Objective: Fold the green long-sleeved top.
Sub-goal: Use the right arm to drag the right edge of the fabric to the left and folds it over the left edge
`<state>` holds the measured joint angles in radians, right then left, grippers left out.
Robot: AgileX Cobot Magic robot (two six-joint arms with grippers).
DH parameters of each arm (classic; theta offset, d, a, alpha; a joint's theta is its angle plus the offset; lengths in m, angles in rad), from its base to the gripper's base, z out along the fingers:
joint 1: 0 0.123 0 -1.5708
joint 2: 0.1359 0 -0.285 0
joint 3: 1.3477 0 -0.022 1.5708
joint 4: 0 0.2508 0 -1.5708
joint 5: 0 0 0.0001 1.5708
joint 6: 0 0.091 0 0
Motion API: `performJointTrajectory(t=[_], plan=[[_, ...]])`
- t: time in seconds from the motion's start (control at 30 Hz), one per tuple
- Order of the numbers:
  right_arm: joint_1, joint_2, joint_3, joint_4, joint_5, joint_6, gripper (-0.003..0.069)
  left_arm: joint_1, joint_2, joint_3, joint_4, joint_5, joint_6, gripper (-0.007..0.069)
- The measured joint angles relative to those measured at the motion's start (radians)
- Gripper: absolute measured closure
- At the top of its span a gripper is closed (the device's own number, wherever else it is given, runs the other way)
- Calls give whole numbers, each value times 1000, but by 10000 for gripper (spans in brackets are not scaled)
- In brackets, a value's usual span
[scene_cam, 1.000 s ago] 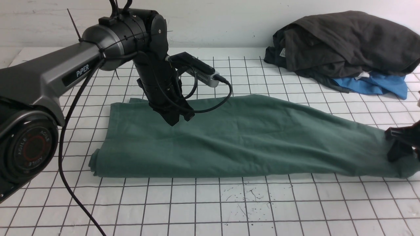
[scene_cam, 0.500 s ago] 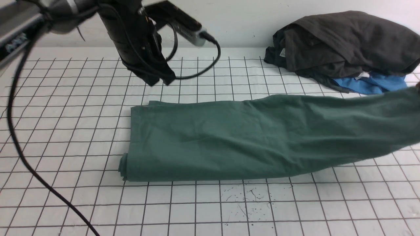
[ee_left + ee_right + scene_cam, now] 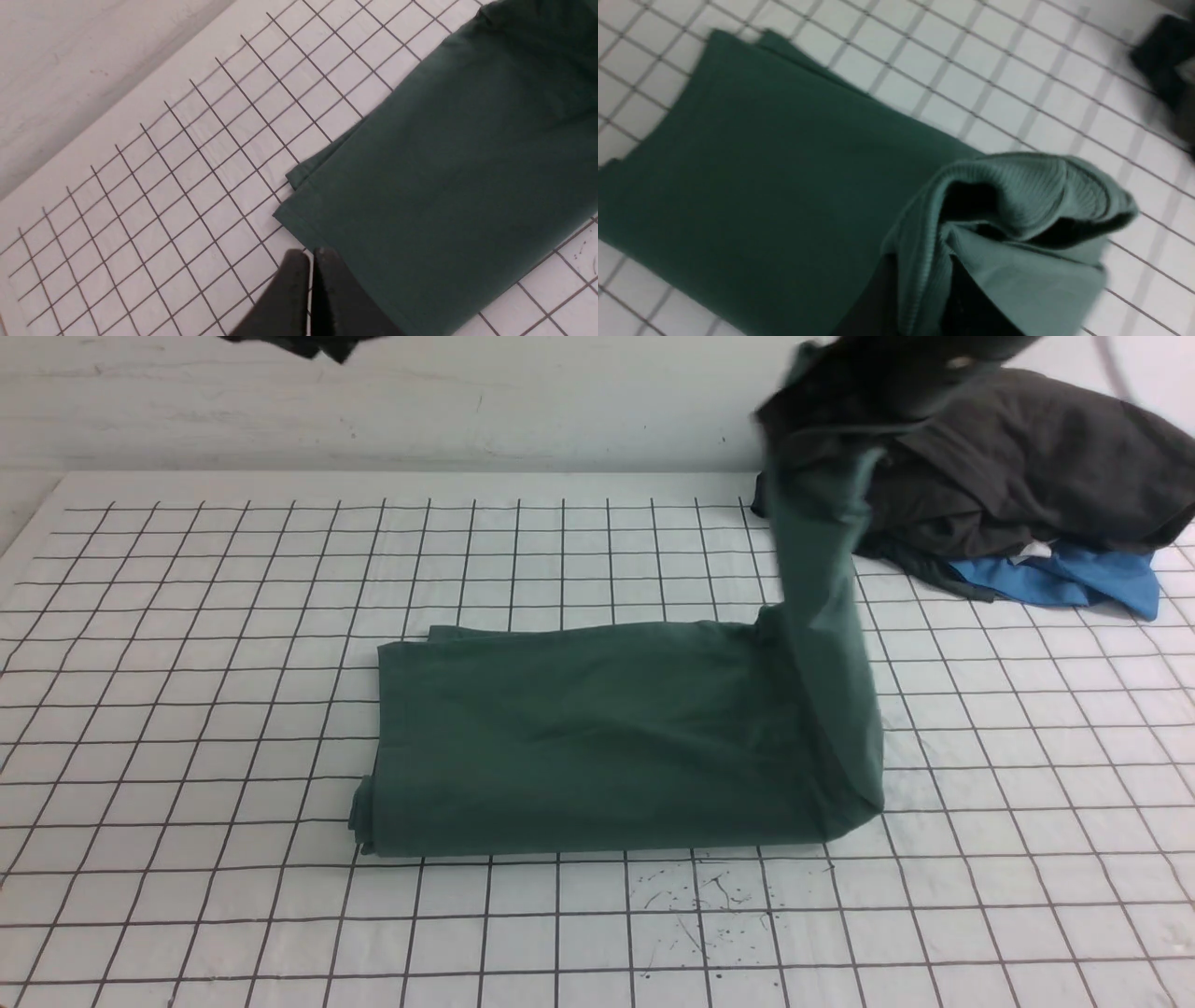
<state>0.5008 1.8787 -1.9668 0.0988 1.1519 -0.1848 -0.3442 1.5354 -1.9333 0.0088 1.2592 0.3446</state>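
Basically, the green long-sleeved top [image 3: 597,737] is part flat, part lifted: one end lies on the white gridded table [image 3: 233,691] in the middle of the front view, & the other end hangs up off it, pinched in the R gripper [image 3: 920,266]. Flat part = wide dull-green panel, pretty smooth w/ soft shallow creases, straight-ish edge at the robot's L end, a 2nd layer peeking out along the far edge & a small bunched bit at the near L corner. Raised part = narrow upright column, twisted & blurry in front view; R wrist view shows it paler, w/ a rolled fold & dark hollow nr the fingers. L gripper [image 3: 308,261] is closed w/ nothing betw. its fingers, up above the top's L end, apart from it. Front view cuts off most of the L arm at the upper edge, just blurred black tips; R arm [image 3: 896,392] also blurred & cropped, hiding some of the dark grey-black garment [image 3: 1055,467] behind. Blue garment [image 3: 1074,574] pokes out under that one, same far R area. Can't tell sleeves, cuffs or neckline apart. Re: labels, small white patch [image 3: 1032,553] by the blue, too tiny to read or ID.
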Motion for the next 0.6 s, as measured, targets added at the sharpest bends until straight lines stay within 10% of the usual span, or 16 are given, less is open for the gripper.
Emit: performJointTrajectory(t=[0.6], plan=[[207, 489, -292, 259, -198, 144, 581, 0, -129, 157, 139, 4, -55, 631]])
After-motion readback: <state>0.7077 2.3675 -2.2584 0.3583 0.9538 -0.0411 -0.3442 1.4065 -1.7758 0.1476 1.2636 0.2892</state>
